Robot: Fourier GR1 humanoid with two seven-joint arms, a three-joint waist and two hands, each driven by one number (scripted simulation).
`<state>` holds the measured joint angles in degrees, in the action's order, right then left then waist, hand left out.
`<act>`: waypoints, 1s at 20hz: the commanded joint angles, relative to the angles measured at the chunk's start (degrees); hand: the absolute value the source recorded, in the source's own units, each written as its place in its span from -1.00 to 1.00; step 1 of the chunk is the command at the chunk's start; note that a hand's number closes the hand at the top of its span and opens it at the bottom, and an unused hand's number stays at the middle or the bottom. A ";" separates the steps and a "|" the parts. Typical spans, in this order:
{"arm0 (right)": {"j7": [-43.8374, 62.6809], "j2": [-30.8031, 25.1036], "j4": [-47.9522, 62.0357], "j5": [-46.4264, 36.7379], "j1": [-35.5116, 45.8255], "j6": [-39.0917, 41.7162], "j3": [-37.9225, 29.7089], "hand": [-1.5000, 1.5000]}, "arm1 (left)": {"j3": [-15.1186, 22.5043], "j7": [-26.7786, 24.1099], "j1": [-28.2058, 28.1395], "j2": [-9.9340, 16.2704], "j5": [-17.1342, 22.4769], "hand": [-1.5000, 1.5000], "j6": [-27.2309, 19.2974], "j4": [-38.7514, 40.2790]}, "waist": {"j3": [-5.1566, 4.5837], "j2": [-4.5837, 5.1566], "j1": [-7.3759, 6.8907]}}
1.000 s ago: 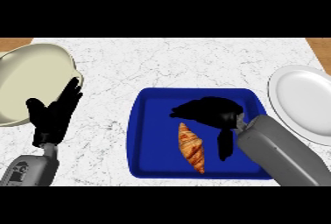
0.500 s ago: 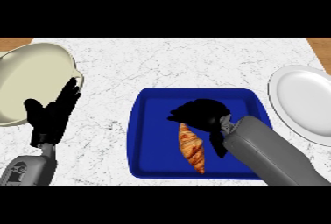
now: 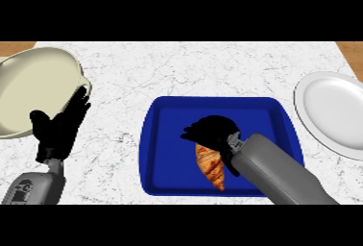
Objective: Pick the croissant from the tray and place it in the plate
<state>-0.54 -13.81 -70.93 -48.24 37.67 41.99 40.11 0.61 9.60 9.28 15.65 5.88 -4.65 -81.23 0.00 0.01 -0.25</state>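
Observation:
A golden-brown croissant [image 3: 212, 168] lies lengthwise in the blue tray [image 3: 162, 149] at the counter's middle. My right hand [image 3: 212, 131] is low over the croissant's far end and covers it, the grey forearm coming in from the lower right. Whether it holds the croissant is hidden under the hand. The white plate [image 3: 333, 113] sits at the right edge, apart from the tray. My left hand [image 3: 60, 129] rests open at the left with its fingers up.
A large cream bowl [image 3: 32, 91] stands at the far left, just behind my left hand. White marble counter shows between the bowl and the tray, and between the tray and the plate. Wooden strips show at the back corners.
My right hand has moved left and toward me, coming down from the tray's middle onto the croissant's far end. The croissant, tray, plate and left hand have stayed put.

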 commanded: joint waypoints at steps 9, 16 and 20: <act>-4.50 5.95 10.30 -13.00 -0.38 -4.63 -0.87 -1.00 | -1.28 1.67 -0.80 -1.52 -1.89 0.00 1.34 -2.39 | 0.01 0.00 -0.17; -12.25 4.06 11.94 -15.14 -2.05 -2.64 3.38 1.00 | -3.13 0.25 1.19 -1.46 -1.04 0.00 2.78 0.82 | 0.00 0.10 -0.16; -12.50 6.46 11.16 -15.56 -3.76 -3.84 3.36 1.00 | -1.26 1.27 1.70 -3.46 -3.67 0.00 0.14 -0.10 | 0.01 0.07 0.06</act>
<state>-8.91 -8.62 -61.70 -64.21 37.34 37.67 40.91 -1.56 10.27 9.96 13.66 3.73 -2.76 -81.28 -0.18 -0.99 -0.17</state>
